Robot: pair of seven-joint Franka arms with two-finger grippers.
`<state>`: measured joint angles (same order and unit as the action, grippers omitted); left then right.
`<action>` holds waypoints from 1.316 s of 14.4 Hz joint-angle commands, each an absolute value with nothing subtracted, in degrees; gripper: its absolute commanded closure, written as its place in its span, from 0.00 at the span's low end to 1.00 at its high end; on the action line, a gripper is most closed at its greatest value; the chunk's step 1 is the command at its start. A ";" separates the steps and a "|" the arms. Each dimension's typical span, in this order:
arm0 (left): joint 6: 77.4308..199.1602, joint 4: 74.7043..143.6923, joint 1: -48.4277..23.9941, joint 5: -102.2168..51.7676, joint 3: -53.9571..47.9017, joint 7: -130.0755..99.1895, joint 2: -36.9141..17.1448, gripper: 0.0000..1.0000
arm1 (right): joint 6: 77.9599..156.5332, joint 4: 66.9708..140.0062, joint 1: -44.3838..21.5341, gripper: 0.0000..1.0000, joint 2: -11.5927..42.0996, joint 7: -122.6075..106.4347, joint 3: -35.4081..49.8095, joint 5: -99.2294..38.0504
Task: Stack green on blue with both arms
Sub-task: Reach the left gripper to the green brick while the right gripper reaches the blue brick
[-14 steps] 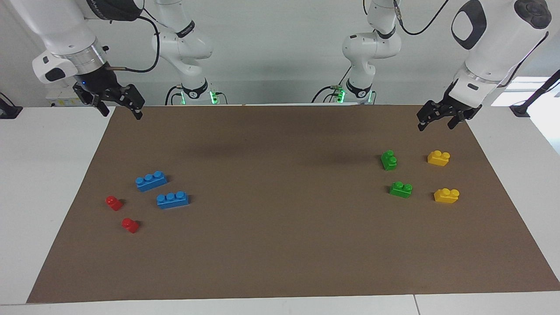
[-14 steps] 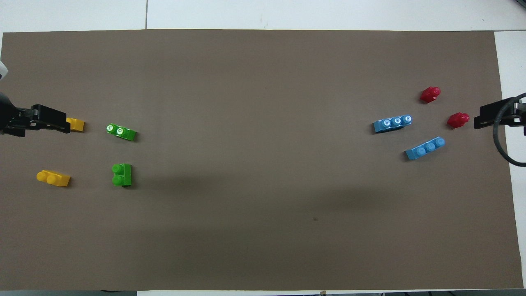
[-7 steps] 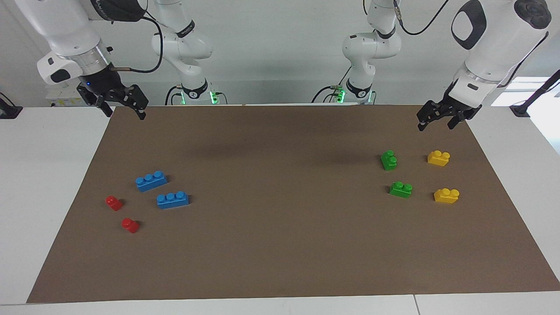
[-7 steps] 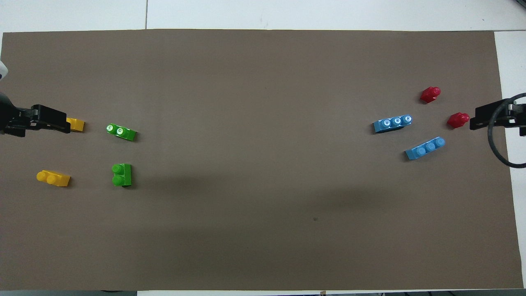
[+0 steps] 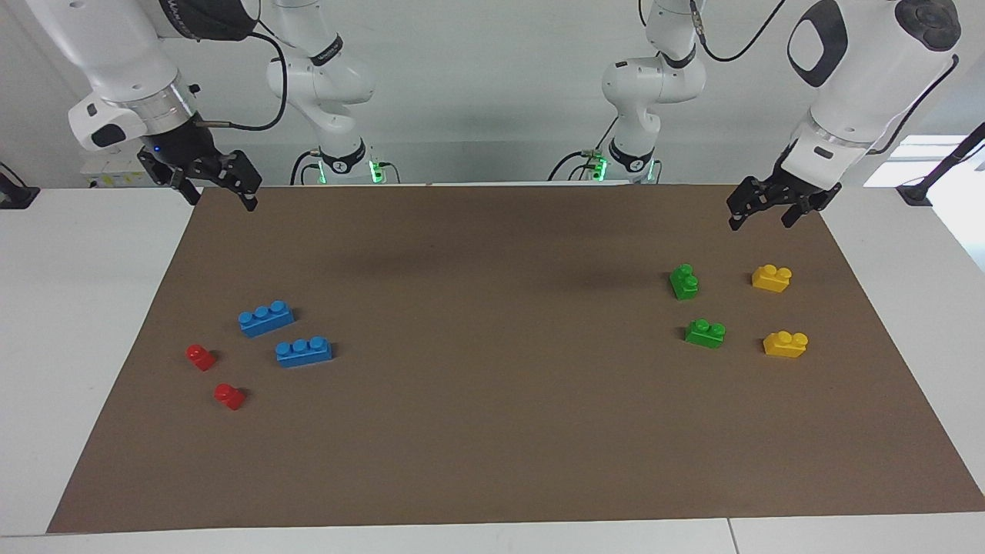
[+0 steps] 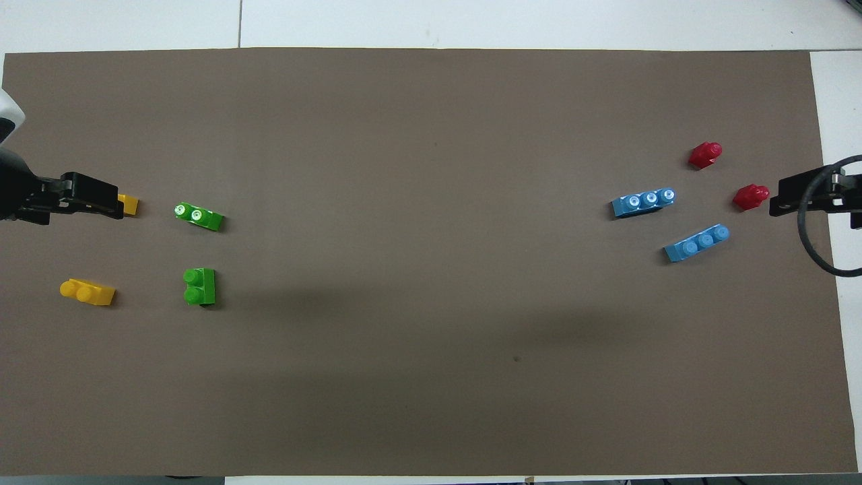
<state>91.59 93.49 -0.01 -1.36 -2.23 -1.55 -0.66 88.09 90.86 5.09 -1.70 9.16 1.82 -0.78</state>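
Starting from both pincers spread and empty above the tabletop's [image 5: 492, 462] robot-side corners, you should lower left pincer [image 5: 758, 214] squarely over the nearer green brick [image 5: 683, 281] at its end, while right pincer [image 5: 218, 187] drops toward the nearer blue brick [image 5: 265, 318].

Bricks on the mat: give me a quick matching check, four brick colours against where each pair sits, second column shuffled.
Column one:
1. green bricks
2. blue bricks
3. red bricks
4. yellow bricks

Column two:
A. right arm's end, closest to the mat's edge there
B. left arm's end, closest to the mat's edge there
C. right arm's end, toward the mat's middle
D. left arm's end, toward the mat's middle

Pairs: 1-D, 2-C, 3-A, 4-B
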 commanded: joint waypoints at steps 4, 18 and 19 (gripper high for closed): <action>102.55 107.74 -1.23 -0.09 -1.85 -2.29 4.57 0.00 | 92.71 96.06 5.98 0.00 -1.41 29.22 2.20 -3.15; 124.18 130.77 -1.23 -0.09 -1.93 -2.29 3.60 0.00 | 112.23 96.59 9.76 0.01 18.10 49.92 2.02 -15.63; 124.62 131.13 -1.23 -0.09 -2.02 -2.29 3.17 0.00 | 112.15 96.68 9.84 0.01 18.98 50.01 2.02 -16.69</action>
